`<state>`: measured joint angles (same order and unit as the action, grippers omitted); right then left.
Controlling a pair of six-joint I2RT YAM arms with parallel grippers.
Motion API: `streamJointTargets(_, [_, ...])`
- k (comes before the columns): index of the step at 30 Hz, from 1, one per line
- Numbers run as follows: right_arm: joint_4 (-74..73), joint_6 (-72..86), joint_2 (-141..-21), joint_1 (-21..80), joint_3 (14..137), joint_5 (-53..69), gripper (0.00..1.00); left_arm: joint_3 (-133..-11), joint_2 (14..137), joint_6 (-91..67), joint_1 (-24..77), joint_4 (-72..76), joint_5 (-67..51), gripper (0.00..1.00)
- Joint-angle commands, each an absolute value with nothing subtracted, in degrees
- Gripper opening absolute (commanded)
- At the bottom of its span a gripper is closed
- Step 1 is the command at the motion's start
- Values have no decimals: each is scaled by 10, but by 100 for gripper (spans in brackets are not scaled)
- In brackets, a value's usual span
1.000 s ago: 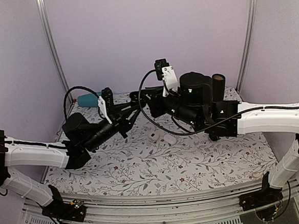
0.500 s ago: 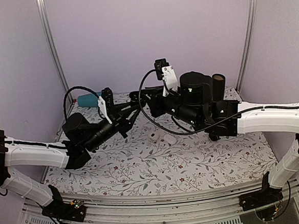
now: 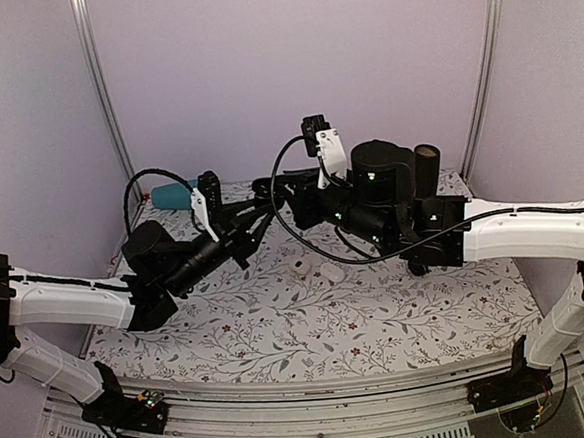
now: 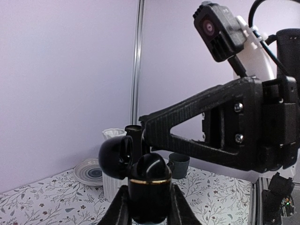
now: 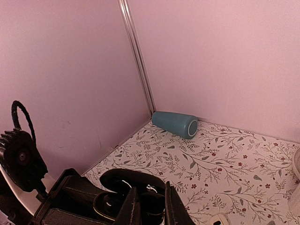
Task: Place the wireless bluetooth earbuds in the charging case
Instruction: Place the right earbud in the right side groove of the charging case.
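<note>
My left gripper (image 4: 149, 190) is shut on the black charging case (image 4: 150, 199), which has a gold rim. It holds the case upright above the table, with the lid (image 4: 115, 157) swung open to the left. A black earbud (image 4: 151, 166) sits in the case mouth with its dome sticking up. My right gripper (image 5: 149, 196) reaches in from the right and is shut on that earbud (image 5: 151, 206) over the open case (image 5: 110, 206). In the top view the two grippers meet near the table's back centre, the left gripper (image 3: 259, 211) below the right gripper (image 3: 272, 192). No other earbud shows.
Two small white oval items (image 3: 298, 267) (image 3: 333, 273) lie on the floral cloth below the grippers. A teal cylinder (image 3: 173, 196) lies in the back left corner. A white vase (image 4: 112, 140), a striped plate (image 4: 89, 171), a grey cup (image 4: 179, 165) and a black tube (image 3: 427, 169) stand at the back right.
</note>
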<state>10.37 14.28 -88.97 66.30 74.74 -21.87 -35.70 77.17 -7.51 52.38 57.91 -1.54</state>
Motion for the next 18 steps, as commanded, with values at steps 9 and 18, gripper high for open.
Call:
streamJointTargets(9, [52, 152, -891, 674, 750, -153, 15, -379, 760, -76, 523, 624, 24, 0])
streamJointTargets(18, [50, 161, -893, 674, 756, -126, 18, -377, 762, -77, 524, 624, 19, 0])
